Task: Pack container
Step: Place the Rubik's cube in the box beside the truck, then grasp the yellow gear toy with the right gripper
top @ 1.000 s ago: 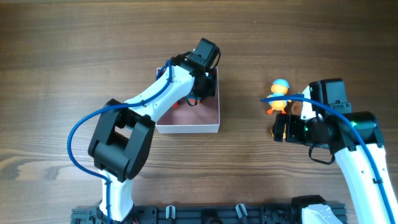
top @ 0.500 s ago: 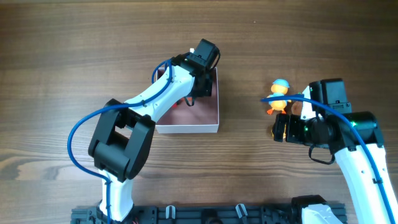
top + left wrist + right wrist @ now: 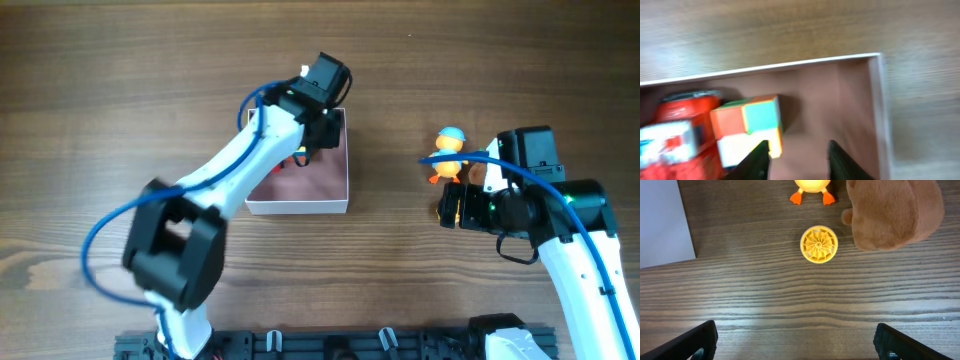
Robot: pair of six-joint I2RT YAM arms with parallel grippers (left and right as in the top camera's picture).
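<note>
The container, a white-walled box with a dusty-pink inside, sits mid-table. In it lie a colour cube and a red toy vehicle. My left gripper is open and empty above the box floor, just right of the cube. A yellow duck with a blue cap stands right of the box; its feet show in the right wrist view, with a brown plush and a small yellow round piece. My right gripper is wide open and empty over bare table below them.
The wooden table surrounds everything. In the right wrist view a white side of the container shows at the left edge. A black rail runs along the table's front edge.
My left arm has swung and lifted slightly over the box's far side. The right arm and the toys by it have not moved.
</note>
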